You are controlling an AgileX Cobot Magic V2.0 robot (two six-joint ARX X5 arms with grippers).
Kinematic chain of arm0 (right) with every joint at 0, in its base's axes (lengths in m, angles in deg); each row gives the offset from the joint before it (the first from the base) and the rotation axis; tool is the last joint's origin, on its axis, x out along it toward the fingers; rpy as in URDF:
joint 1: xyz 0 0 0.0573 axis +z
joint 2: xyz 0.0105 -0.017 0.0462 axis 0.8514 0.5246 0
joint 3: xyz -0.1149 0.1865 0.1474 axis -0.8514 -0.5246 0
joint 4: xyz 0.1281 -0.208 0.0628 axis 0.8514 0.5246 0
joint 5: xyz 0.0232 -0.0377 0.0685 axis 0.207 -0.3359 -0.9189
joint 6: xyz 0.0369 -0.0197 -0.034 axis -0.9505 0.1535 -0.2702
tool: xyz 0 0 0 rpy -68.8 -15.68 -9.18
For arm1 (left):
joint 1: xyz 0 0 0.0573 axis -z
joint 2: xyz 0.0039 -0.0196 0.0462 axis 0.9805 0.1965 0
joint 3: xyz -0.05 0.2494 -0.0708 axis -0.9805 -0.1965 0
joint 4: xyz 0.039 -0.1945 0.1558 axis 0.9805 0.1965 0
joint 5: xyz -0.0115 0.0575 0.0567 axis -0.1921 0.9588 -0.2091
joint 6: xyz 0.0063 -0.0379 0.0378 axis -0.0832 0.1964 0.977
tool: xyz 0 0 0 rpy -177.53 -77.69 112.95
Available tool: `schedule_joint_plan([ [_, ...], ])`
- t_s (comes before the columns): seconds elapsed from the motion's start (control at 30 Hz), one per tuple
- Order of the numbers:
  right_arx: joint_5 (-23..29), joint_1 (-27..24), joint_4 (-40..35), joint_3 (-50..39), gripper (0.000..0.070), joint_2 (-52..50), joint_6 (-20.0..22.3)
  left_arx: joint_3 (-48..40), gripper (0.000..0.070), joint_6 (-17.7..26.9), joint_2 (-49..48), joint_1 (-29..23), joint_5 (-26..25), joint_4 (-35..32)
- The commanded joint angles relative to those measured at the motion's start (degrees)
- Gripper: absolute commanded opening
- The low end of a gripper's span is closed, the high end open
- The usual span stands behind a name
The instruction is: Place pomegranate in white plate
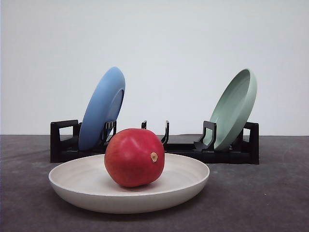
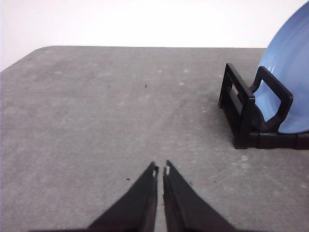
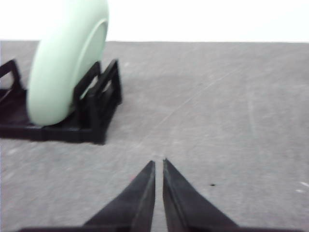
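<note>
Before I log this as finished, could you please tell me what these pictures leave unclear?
- Front view: the pomegranate hides the white plate floor beneath it and part of the black rack.
- Left wrist view: the blue plate is cut off by the frame edge.
- Right wrist view: the green plate is blurred, its top cropped.

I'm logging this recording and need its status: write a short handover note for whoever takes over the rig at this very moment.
Left gripper: jaws shut, holding nothing, over bare grey table beside the black rack.
Right gripper: jaws shut, holding nothing, near the rack's other end.
The glossy round red pomegranate rests in the shallow off-white matte plate at the table's front.
The blue plate and pale green plate lean in the rack behind.
Done: fruit is in the plate, released.
Left: nothing apparent.
</note>
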Motion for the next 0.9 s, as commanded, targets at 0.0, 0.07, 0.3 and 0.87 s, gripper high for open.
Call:
schedule_joint_plan([
  [0.0,0.20,-0.50,-0.23,-0.25,0.0023,-0.17,-0.18,-0.55,0.0000,-0.22,-0.09,-0.11,0.33,0.17],
  [0.07,0.23,-0.80,-0.27,-0.25,0.0023,-0.14,-0.15,-0.55,0.0000,-0.20,-0.09,-0.09,0.33,0.17],
  [0.3,-0.01,-0.66,-0.29,-0.23,0.0023,-0.14,-0.42,-0.55,0.0000,-0.22,-0.09,-0.09,0.33,0.17],
  [0.87,-0.04,-0.66,-0.27,-0.23,0.0023,-0.14,-0.42,-0.55,0.0000,-0.22,-0.09,-0.11,0.33,0.17],
])
